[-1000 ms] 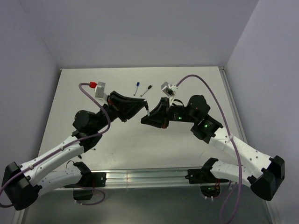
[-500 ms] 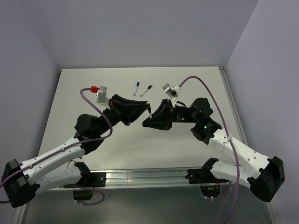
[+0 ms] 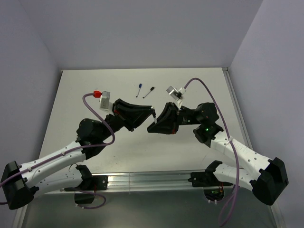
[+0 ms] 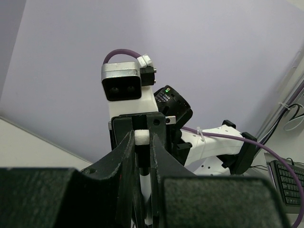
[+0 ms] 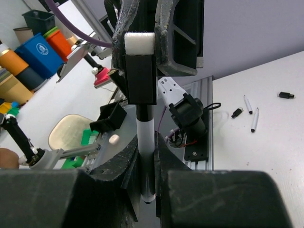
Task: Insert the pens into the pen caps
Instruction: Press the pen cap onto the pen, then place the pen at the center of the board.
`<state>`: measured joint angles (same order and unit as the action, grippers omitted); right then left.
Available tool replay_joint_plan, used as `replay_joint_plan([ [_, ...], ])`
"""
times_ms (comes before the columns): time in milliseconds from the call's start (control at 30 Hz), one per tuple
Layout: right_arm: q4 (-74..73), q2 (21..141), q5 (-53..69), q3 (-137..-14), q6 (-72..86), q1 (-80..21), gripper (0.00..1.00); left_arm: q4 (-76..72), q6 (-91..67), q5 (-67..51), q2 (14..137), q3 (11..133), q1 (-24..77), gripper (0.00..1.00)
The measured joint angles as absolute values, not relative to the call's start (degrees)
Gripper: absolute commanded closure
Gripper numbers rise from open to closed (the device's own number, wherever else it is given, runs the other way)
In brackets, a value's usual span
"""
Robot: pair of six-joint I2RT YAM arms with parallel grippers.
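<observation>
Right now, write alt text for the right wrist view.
The right gripper clamps a white pen whose dark upper end meets the left gripper above. To the right, two loose pens and two black caps lie on the table.

Above the middle of the flat white table (image 3: 199,85), the black two-finger left gripper (image 3: 152,110) and the black two-finger right gripper (image 3: 151,124) meet tip to tip, with a thin white-barrelled pen (image 5: 145,152) held between both. Behind them, toward the far edge, a blue-capped white pen (image 3: 139,90) lies just left of a black-capped white pen (image 3: 149,91). Toward the near edge, two more short white pens (image 5: 246,103) (image 5: 254,119) and two small black caps (image 5: 237,113) (image 5: 285,95) lie apart on the table.
</observation>
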<state>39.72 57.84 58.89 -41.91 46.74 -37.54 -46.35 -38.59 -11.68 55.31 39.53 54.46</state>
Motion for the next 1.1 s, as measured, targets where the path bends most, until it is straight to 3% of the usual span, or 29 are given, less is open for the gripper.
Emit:
replay_joint_plan([
  [233, 32.14, 57.95, 56.71, -43.20, 42.06, -37.34, 1.00, -41.25, -38.61, -7.16, 54.39, 40.05, 54.65, 1.00],
  [300, 28.03, 58.30, 55.00, -44.84, 39.99, -37.10, 0.88, -37.80, -38.65, -4.05, 54.50, 41.63, 54.68, 1.00],
  [333, 25.74, 58.61, 53.98, -45.89, 38.76, -36.97, 0.77, -35.83, -38.65, -2.44, 54.63, 42.68, 54.70, 1.00],
  [433, 19.16, 60.34, 49.36, -50.74, 34.72, -36.99, 0.62, -28.58, -38.98, 0.64, 55.88, 45.78, 54.98, 1.00],
  [533, 12.10, 61.30, 44.86, -53.41, 31.18, -36.95, 0.53, -22.94, -39.53, 4.25, 58.85, 49.84, 54.11, 1.00],
  [900, -3.53, 58.50, 24.45, -53.69, 25.15, -36.97, 0.47, -1.43, -42.54, 6.20, 70.72, 63.42, 41.80, 1.00],
  [1100, -11.31, 54.70, 12.67, -55.64, 24.80, -36.97, 0.48, 5.65, -34.81, 5.96, 87.50, 78.94, 31.35, 1.00],
])
